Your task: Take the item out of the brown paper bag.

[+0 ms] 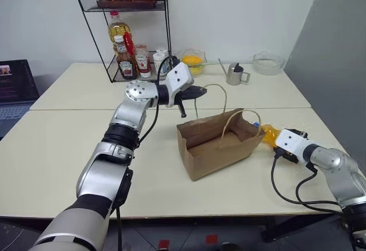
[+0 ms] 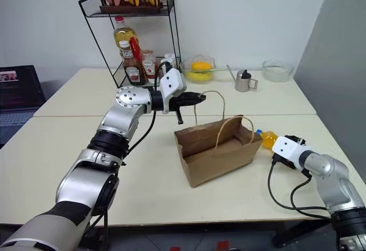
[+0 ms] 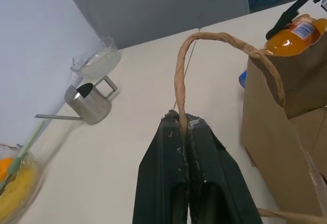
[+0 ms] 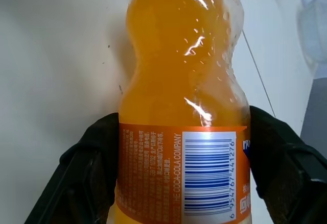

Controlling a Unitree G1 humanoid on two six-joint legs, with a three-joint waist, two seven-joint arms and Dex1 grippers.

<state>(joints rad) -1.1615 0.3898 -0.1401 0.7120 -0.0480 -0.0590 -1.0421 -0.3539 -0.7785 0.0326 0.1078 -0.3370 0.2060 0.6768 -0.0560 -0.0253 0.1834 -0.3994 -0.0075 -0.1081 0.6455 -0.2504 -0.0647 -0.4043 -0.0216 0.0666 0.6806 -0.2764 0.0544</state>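
Note:
The brown paper bag (image 1: 220, 145) stands open on the table's middle. My left gripper (image 1: 197, 92) is above its back left corner, shut on one looped handle (image 3: 180, 76) and holding it up. The item (image 4: 184, 106) is a small bottle of orange drink with a blue cap and a barcode label. It lies outside the bag, just to its right (image 1: 269, 134), low over the table. My right gripper (image 1: 277, 139) is shut on it, one black finger (image 4: 87, 168) on each side of the label.
A wire rack (image 1: 91, 28) with sauce and oil bottles stands at the back. Beside it are a glass bowl of yellow fruit (image 1: 193, 62), a small metal watering can (image 1: 234, 75) and a glass bowl (image 1: 269, 63). A laptop (image 1: 14, 85) sits far left.

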